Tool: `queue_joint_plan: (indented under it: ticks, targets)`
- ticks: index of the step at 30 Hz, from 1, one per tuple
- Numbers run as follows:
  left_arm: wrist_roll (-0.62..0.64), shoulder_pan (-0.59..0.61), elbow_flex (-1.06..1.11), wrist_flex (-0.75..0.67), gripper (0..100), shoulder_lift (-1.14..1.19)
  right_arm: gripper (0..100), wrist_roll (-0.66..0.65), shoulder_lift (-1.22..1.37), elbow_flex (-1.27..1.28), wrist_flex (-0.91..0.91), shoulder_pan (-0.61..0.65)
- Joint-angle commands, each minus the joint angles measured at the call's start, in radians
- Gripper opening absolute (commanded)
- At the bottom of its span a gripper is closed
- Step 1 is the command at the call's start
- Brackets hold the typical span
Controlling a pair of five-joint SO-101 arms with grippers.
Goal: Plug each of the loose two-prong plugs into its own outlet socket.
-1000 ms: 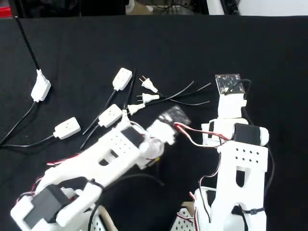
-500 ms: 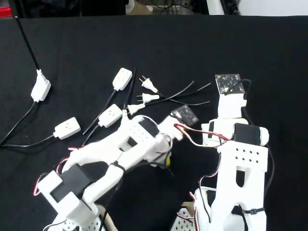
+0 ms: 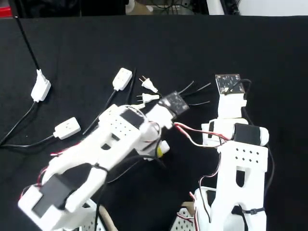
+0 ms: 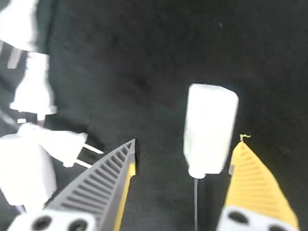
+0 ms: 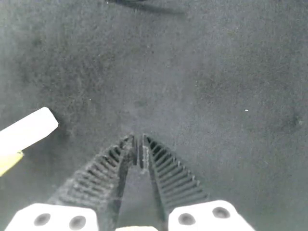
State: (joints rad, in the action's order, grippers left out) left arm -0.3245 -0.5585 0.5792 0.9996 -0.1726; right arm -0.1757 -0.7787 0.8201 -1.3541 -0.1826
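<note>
On the black cloth table (image 3: 192,43), the left gripper (image 4: 186,144) is spread open, framing a white oblong outlet socket (image 4: 210,127). A loose white two-prong plug (image 4: 55,146) lies just beside. The right gripper (image 5: 139,143) is clenched, empty.

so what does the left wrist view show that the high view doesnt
The left wrist view adds the left gripper, open, with an outlet socket lying between its fingers. The high view adds the right arm and several cabled sockets spread across the table's left part. Both share the loose plugs lying on the black table.
</note>
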Motion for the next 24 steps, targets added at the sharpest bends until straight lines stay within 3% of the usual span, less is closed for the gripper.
queue_joint_plan:
  ticks: [1,8,16,24]
  targets:
    - [-0.008,0.016,0.015,0.000,31,-0.091,1.5,-0.006,-0.005,-0.027,-0.009,0.017]
    - [-0.008,0.039,0.216,-0.238,31,-0.170,1.5,-0.006,-0.005,-0.027,-0.009,0.017]
    - [-0.026,0.048,0.229,-0.206,31,-0.222,1.5,-0.006,-0.005,-0.027,-0.009,0.017]
    - [-0.084,0.163,0.222,-0.292,31,-0.087,1.5,-0.006,-0.005,-0.027,-0.009,0.017]
